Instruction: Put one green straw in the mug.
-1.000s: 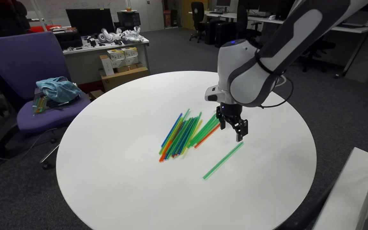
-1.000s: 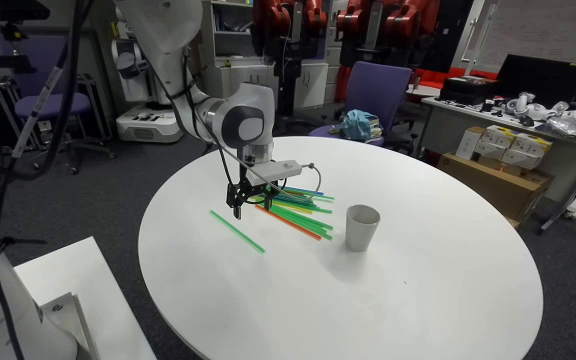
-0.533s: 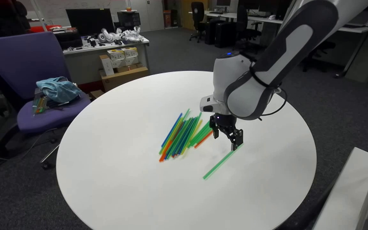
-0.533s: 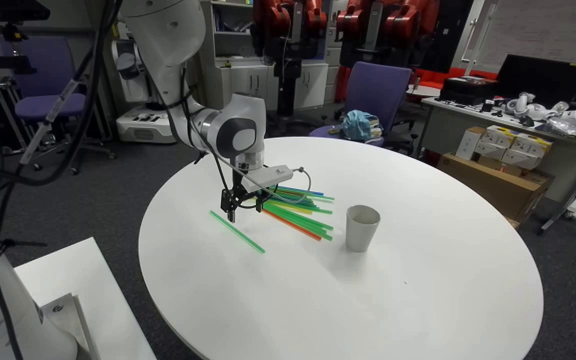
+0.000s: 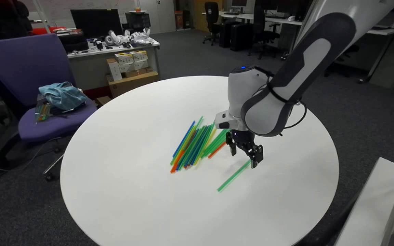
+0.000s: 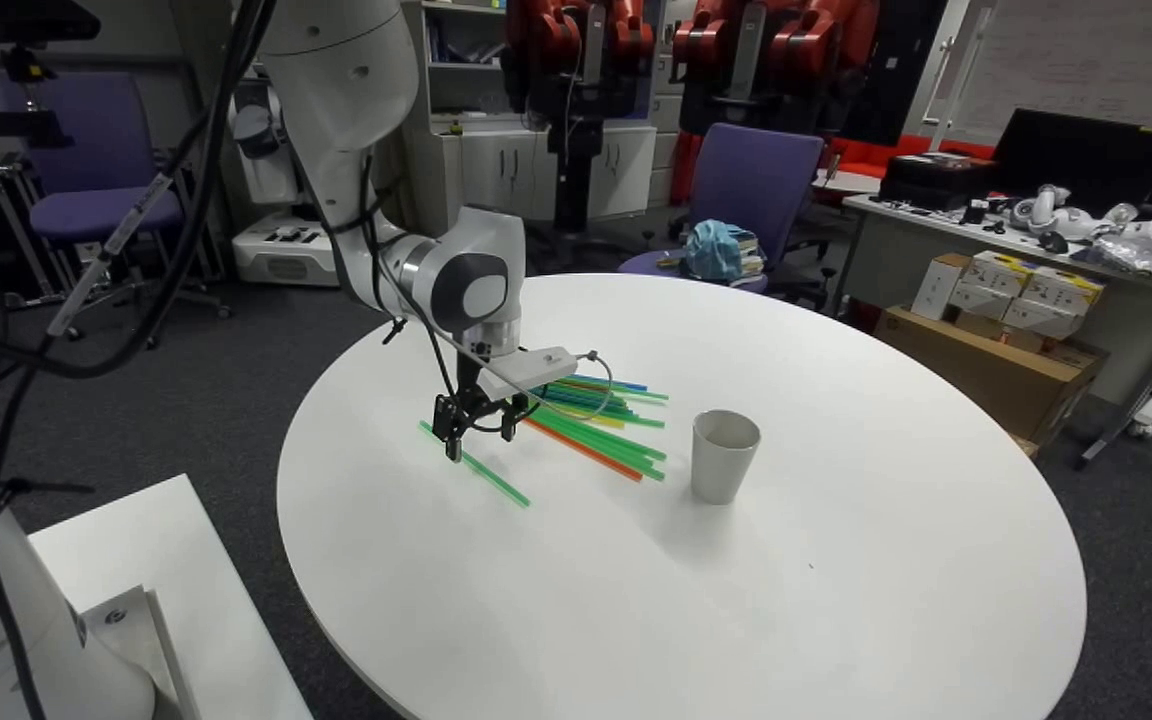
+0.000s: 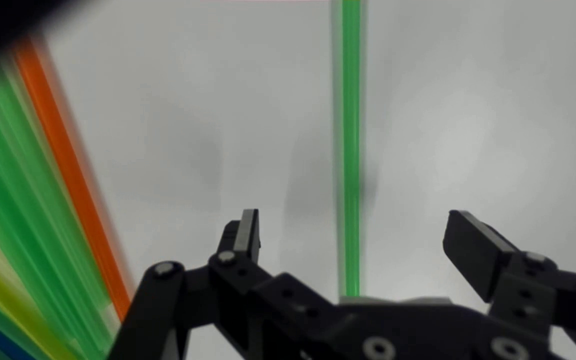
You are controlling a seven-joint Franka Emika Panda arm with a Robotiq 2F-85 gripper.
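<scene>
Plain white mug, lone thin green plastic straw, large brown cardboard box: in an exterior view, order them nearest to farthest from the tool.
1. Green straw, under the tool.
2. Mug, picture right, on the round white table.
3. Box, farther right, beyond the table.

One mug (image 6: 723, 460), one claw (image 7: 354, 220), one lone green straw (image 7: 351, 145), clustered straws (image 5: 194, 147) past counting

Both exterior views obliquely down across the table (image 5: 142, 205), wrist view downward, close
</scene>
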